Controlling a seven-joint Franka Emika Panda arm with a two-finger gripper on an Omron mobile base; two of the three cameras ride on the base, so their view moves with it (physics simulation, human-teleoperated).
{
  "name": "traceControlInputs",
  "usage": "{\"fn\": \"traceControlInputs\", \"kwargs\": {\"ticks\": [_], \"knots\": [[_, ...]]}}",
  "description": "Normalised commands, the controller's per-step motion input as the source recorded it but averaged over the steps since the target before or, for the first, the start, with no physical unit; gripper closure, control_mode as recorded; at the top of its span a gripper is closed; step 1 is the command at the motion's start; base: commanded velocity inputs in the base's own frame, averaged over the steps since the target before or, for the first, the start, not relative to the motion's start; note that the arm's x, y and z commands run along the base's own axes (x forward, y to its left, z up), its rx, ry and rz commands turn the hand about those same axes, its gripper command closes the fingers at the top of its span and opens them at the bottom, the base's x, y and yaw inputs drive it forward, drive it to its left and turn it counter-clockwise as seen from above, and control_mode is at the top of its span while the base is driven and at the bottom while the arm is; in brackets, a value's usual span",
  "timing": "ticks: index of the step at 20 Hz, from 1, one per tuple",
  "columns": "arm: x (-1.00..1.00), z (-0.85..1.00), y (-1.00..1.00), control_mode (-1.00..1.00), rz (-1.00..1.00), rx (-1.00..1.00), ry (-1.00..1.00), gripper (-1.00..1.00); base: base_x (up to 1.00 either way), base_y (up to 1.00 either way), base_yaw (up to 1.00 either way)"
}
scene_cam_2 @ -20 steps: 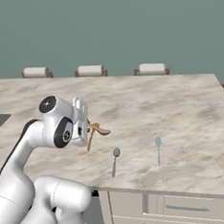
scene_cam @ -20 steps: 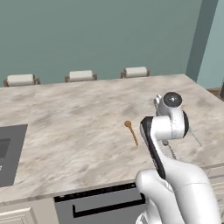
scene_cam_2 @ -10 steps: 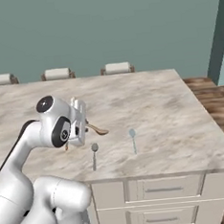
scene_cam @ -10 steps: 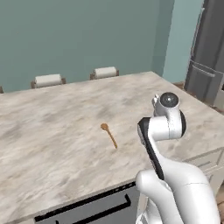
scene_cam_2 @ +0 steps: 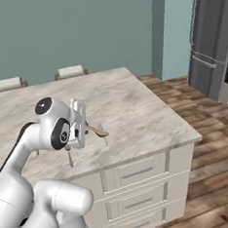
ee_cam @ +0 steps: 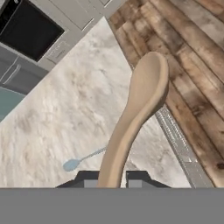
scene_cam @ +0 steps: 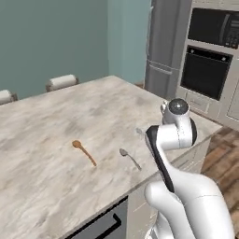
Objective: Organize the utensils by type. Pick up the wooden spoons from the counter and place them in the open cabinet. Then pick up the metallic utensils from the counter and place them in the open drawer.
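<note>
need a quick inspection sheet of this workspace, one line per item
surface: marbled counter, mostly bare
job's things: pale wooden spoon in the gripper; darker wooden spoon and two metal spoons lying on the counter
clutter: nothing seen
grippers: gripper shut on the pale spoon's handle, raised above the counter
cables: nothing seen
surroundings: fridge, wall oven, wood floor, base drawers shut
</note>
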Motion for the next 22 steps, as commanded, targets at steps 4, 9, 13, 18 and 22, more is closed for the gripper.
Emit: {"fn": "traceControlInputs", "kwargs": {"ticks": [4,9,13,18,22], "knots": [[0.00,0.00,0.00,1.00,0.00,0.00,0.00,1.00,-0.07,-0.26,-0.55],[0.00,0.00,0.00,1.00,0.00,0.00,0.00,1.00,-0.02,-0.21,-0.56],[0.00,0.00,0.00,1.00,0.00,0.00,0.00,1.00,0.00,-0.24,-0.62],[0.00,0.00,0.00,1.00,0.00,0.00,0.00,1.00,0.00,-0.38,-0.60],[0.00,0.00,0.00,1.00,0.00,0.00,0.00,1.00,0.00,-0.60,-0.58]]}}
